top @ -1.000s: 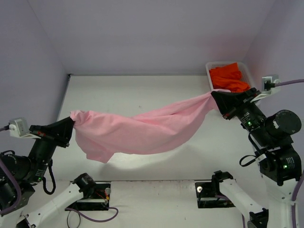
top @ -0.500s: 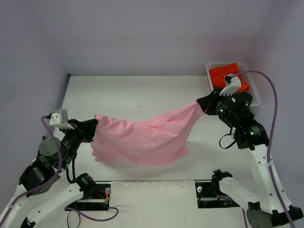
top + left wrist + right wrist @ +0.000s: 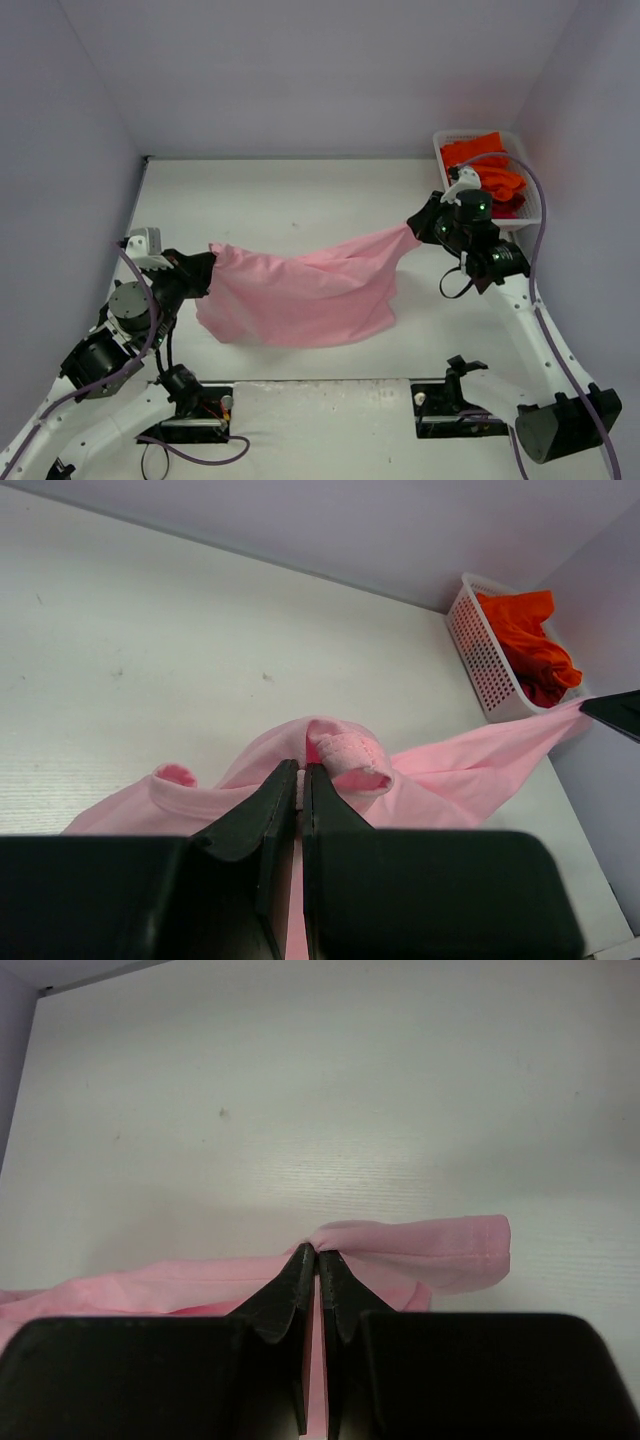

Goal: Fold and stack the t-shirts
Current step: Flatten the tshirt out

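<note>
The light pink t-shirt (image 3: 300, 290) hangs stretched between my two grippers, its lower edge sagging onto the white table. My left gripper (image 3: 208, 270) is shut on its left end; in the left wrist view the gripper (image 3: 301, 770) pinches a bunched hem of the pink t-shirt (image 3: 345, 755). My right gripper (image 3: 415, 228) is shut on the right end; in the right wrist view the gripper (image 3: 316, 1252) pinches the pink t-shirt (image 3: 420, 1245) at a folded hem. The orange-red t-shirts (image 3: 485, 170) lie heaped in the basket at the back right, also in the left wrist view (image 3: 530, 640).
The white plastic mesh basket (image 3: 530, 195) stands at the back right corner against the right wall; it shows in the left wrist view (image 3: 475, 660) too. Lilac walls close the table at the back and both sides. The arm bases sit at the near edge.
Both grippers have moved inward and down with the pink t-shirt. The shirt, held high and stretched wide before, now hangs lower and narrower with its lower edge reaching the table.
</note>
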Controlling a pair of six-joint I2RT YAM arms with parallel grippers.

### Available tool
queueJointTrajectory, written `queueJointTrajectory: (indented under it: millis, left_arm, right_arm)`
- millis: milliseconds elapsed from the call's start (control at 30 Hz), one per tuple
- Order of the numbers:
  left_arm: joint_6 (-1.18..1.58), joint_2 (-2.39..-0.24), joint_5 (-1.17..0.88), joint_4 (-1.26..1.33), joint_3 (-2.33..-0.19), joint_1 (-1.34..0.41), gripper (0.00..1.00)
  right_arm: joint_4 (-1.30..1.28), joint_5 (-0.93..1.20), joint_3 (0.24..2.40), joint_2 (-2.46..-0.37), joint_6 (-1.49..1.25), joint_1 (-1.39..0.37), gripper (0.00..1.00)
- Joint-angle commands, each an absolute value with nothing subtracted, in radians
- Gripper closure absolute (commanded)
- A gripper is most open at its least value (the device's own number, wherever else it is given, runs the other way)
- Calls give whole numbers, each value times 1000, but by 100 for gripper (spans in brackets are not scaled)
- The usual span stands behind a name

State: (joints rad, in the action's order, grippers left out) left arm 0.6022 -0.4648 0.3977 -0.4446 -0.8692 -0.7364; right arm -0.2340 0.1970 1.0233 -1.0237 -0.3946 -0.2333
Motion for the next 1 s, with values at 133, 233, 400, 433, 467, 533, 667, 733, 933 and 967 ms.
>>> queueJointTrajectory:
  millis: [133, 233, 400, 433, 467, 533, 667, 733, 933, 967]
  left_arm:
    - [611, -480, 434, -356, -871, -730, 100]
    - [603, -471, 442, -359, -868, -730, 100]
    - [585, -474, 446, -368, -884, -730, 100]
    - [583, -476, 449, -371, -887, -730, 100]
    - [580, -476, 451, -374, -888, -730, 100]
    - [574, -474, 459, -379, -888, -729, 100]
    - [571, -466, 465, -377, -879, -730, 100]
    - [572, -459, 466, -379, -871, -729, 100]
    - [571, -439, 462, -370, -859, -729, 74]
    - [571, -439, 460, -370, -856, -730, 73]
  right_arm:
    - [-86, 115, 1017, -1126, -396, -316, 100]
    - [-75, 71, 1025, -1167, -394, -366, 100]
    - [-69, 23, 1035, -1236, -402, -426, 100]
    - [-66, 20, 1034, -1241, -405, -434, 100]
    - [-63, 20, 1032, -1244, -406, -436, 100]
    - [-58, 18, 1026, -1249, -410, -439, 100]
    - [-55, 12, 1011, -1244, -410, -439, 100]
    - [-55, 11, 1002, -1236, -411, -440, 100]
    - [-57, 14, 997, -1210, -405, -440, 100]
    - [-55, 14, 999, -1207, -405, -440, 100]
